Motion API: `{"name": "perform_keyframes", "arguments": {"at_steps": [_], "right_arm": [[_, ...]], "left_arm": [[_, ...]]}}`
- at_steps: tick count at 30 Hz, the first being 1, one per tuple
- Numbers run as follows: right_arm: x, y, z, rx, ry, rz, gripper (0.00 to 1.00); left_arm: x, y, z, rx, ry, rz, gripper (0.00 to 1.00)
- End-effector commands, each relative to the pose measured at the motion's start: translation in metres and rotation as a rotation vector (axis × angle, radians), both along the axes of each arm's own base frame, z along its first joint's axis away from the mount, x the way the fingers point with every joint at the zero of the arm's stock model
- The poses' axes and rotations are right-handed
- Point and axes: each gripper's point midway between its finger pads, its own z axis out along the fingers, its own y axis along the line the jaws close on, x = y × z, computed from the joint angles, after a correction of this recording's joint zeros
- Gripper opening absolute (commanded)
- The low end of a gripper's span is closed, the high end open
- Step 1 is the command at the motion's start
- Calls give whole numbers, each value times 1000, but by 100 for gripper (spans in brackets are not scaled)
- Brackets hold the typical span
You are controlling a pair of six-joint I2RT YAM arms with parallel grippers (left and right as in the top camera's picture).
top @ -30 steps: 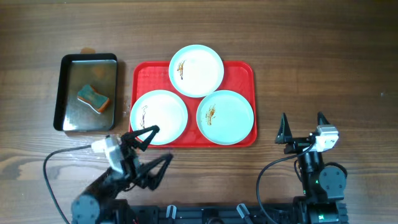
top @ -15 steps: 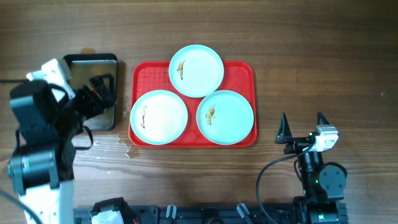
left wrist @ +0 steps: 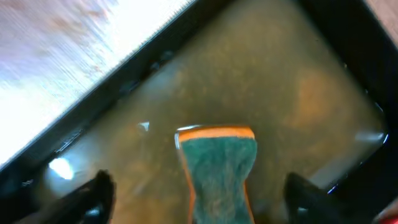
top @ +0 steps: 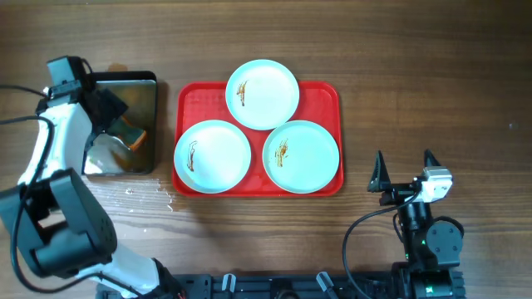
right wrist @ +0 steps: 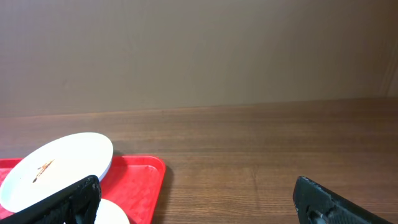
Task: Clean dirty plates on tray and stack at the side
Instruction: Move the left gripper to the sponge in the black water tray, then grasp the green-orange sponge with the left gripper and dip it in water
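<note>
**Left gripper open over sponge, plates all on tray**

- Left gripper (left wrist: 202,199) is above the black pan (top: 125,76), to the left of the tray (top: 320,95). Jaws are spread wide, one finger on each side of the green-and-orange sponge (left wrist: 217,168). There is a gap on both sides, so nothing is grasped.
- The sponge lies flat on the pan floor, green face up, with its orange layer showing at the far edge.
- Right gripper (top: 404,154) is held above the table (top: 416,66) off the tray's right edge, near the front. Its jaws are released and it holds nothing. Its wrist view looks across the tray corner.
- Three plates are on the tray, close together, each with a thin brown smear:
  - Far plate (top: 263,94) overhangs the far rim.
  - Left plate (top: 213,156) overhangs the left rim.
  - Right plate (top: 301,156) sits inside the rim.
- No plates are stacked.
</note>
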Motion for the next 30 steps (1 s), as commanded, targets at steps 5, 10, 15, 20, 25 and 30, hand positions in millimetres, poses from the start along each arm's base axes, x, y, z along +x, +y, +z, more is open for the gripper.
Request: {"name": "perform_keyframes", "arguments": {"at_steps": [5, 10, 15, 20, 25, 30], "right_arm": [[0, 1, 2, 10, -8, 6, 100], [0, 1, 2, 10, -7, 6, 100], [0, 1, 2, 10, -8, 6, 100], [0, 1, 2, 10, -7, 6, 100], [0, 1, 2, 10, -8, 6, 100], [0, 1, 2, 10, -7, 7, 100]], "left_arm": [[6, -31, -51, -209, 50, -29, 82], [-2, -34, -71, -229, 110, -24, 42], [-13, -22, -72, -155, 165, -15, 35], [-3, -17, -70, -134, 123, -15, 100], [3, -13, -68, -101, 109, -63, 4], [1, -13, -68, -101, 114, -62, 100]]}}
